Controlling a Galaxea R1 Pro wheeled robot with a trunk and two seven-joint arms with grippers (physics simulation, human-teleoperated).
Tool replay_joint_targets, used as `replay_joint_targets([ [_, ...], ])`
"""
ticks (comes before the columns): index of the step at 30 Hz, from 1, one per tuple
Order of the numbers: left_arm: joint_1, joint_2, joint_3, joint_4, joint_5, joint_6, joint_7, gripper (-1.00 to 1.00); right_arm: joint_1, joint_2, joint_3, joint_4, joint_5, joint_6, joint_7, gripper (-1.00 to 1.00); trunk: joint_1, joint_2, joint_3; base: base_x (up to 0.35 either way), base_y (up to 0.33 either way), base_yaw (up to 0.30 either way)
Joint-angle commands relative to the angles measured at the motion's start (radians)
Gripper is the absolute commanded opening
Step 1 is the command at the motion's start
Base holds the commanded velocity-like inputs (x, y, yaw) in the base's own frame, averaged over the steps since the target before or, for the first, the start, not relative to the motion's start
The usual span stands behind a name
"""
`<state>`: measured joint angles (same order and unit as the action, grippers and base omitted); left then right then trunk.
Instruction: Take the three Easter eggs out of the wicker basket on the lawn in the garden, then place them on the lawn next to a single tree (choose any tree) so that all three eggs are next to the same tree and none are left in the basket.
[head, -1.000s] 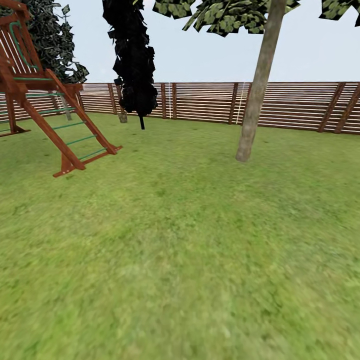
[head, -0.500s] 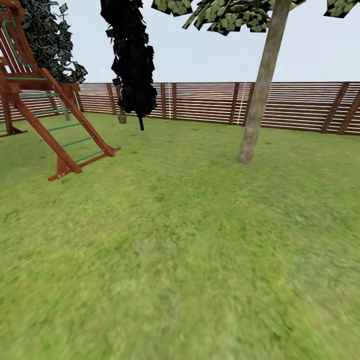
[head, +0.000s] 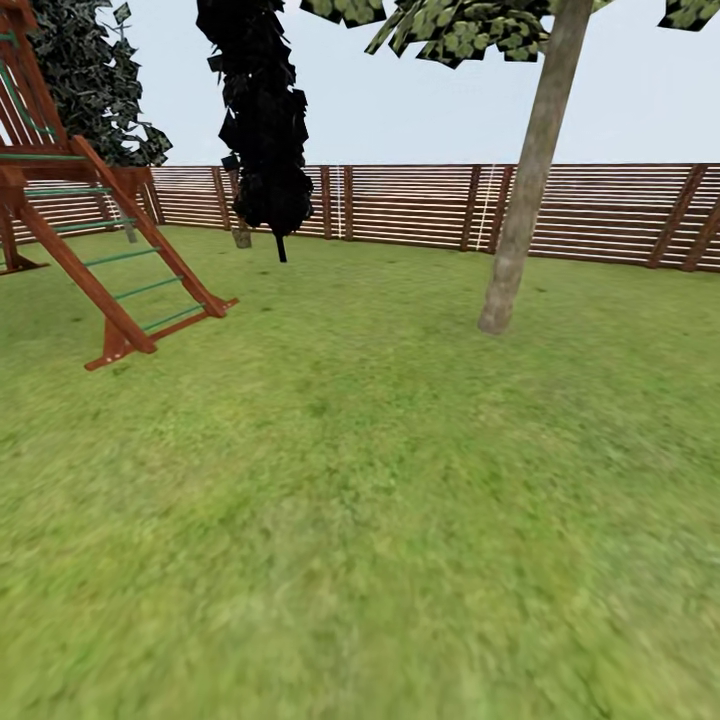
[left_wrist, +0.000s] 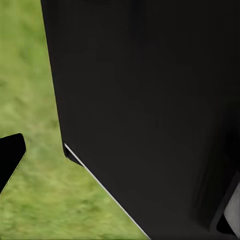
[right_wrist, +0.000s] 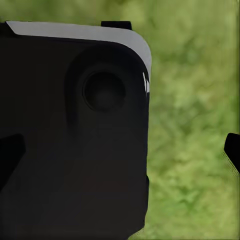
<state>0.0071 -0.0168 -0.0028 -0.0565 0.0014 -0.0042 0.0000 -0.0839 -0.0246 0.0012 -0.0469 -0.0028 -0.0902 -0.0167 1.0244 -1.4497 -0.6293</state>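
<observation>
The lawn (head: 360, 520) spreads wide and green in the head view. A tree (head: 520, 220) with a pale grey trunk stands on it ahead, right of centre, with its leaf clusters (head: 455, 35) at the top edge. The Easter eggs and the wicker basket are out of view. In the left wrist view, my left gripper (left_wrist: 120, 155) hangs over grass beside a black part of the robot's body (left_wrist: 150, 100), one black fingertip (left_wrist: 10, 157) at the picture's edge. My right gripper (right_wrist: 121, 152) has its fingertips (right_wrist: 233, 150) far apart, with nothing held.
A wooden play structure with a green-runged ladder (head: 110, 260) stands at the left. A thin-stemmed black tree (head: 262, 120) and a dark leafy tree (head: 90, 90) rise near the brown slat fence (head: 420, 205), which closes the garden at the back.
The whole head view has shifted: the camera has moved forward, so the pale-trunked tree sits slightly nearer and further right, and the play structure further left.
</observation>
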Motion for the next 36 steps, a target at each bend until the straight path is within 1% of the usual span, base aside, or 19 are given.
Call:
replay_joint_targets([
  [1,0.001,0.000,0.000,-0.002,0.000,0.000,0.000,1.00,0.000,0.000,0.000,0.001,0.000,-0.003,-0.002,1.00,0.001,0.000,-0.001,0.340,0.000,0.000],
  [36,0.001,0.000,0.000,-0.002,-0.003,0.000,0.000,1.00,0.000,0.000,0.000,0.001,0.000,-0.003,-0.002,1.00,0.001,0.000,-0.001,0.340,0.000,0.000],
])
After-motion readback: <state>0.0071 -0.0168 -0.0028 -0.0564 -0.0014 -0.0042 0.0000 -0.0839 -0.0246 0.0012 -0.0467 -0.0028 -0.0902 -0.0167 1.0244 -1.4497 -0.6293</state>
